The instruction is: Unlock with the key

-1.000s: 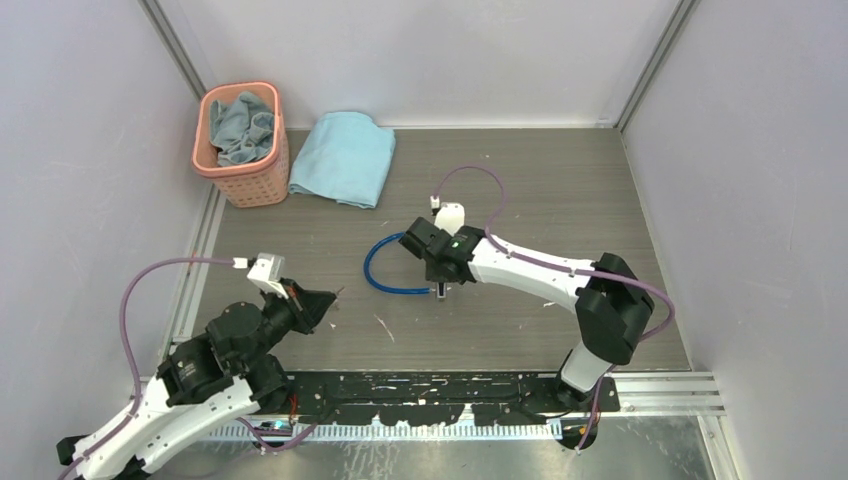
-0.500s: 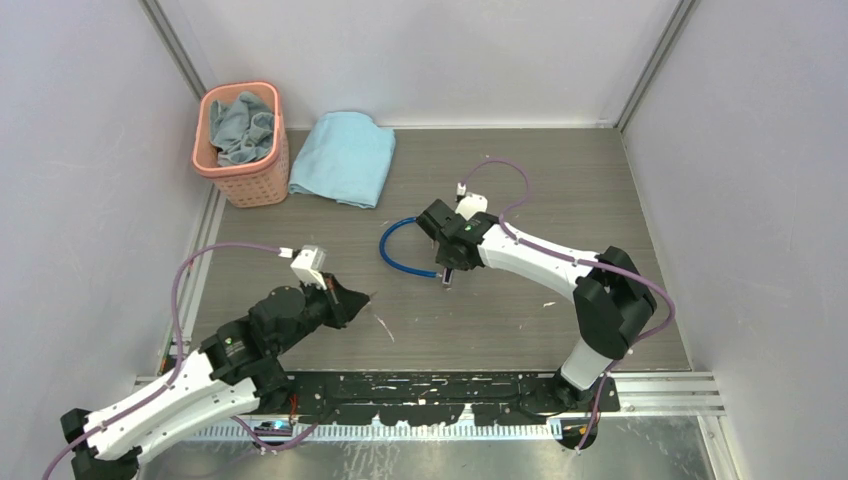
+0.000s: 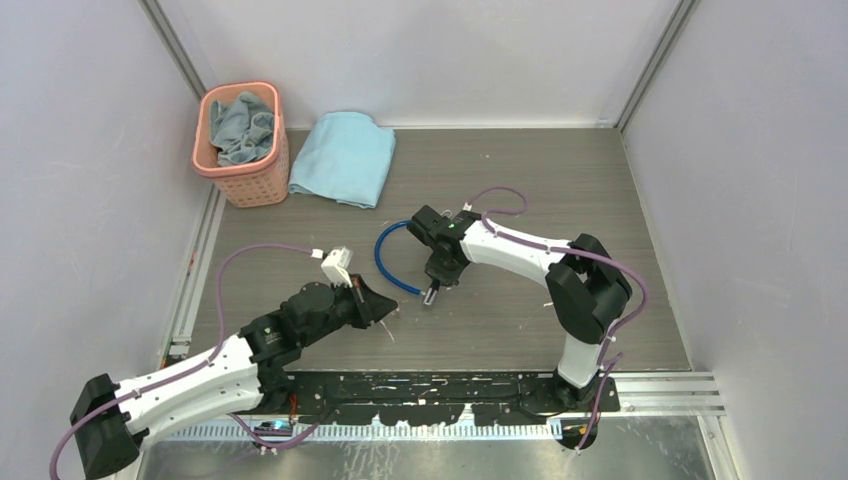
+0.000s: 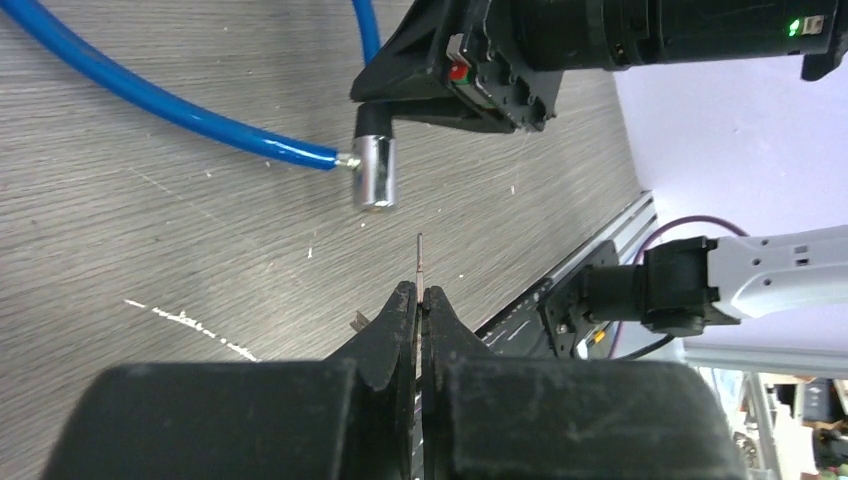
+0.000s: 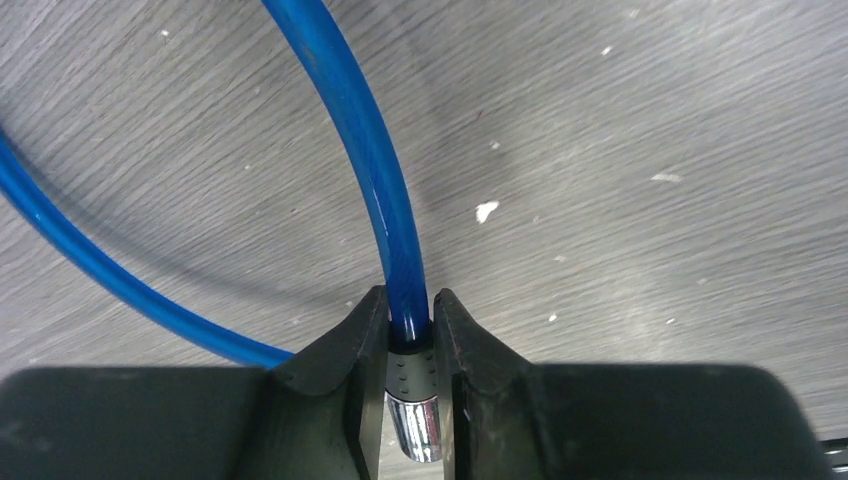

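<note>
My left gripper (image 4: 420, 295) is shut on the key (image 4: 420, 262), a thin silvery blade seen edge-on that sticks out past the fingertips. The key tip points at the blue cable's (image 4: 190, 110) silver metal end (image 4: 374, 172), a short way from it. My right gripper (image 5: 410, 310) is shut on the blue cable (image 5: 370, 160) at its black collar (image 5: 410, 372), with the silver end (image 5: 418, 432) sticking out past the fingers. In the top view the left gripper (image 3: 385, 303) sits just left of the right gripper (image 3: 432, 290). No brass padlock shows.
A pink basket (image 3: 240, 140) holding a cloth stands at the back left, with a folded light blue towel (image 3: 345, 155) beside it. The cable loop (image 3: 385, 262) hangs above the wooden table. A black metal rail (image 3: 450, 385) runs along the near edge. Walls close in on both sides.
My left arm has moved right and down, bringing the key close to the cable's silver end. My right gripper has lowered and turned the cable end.
</note>
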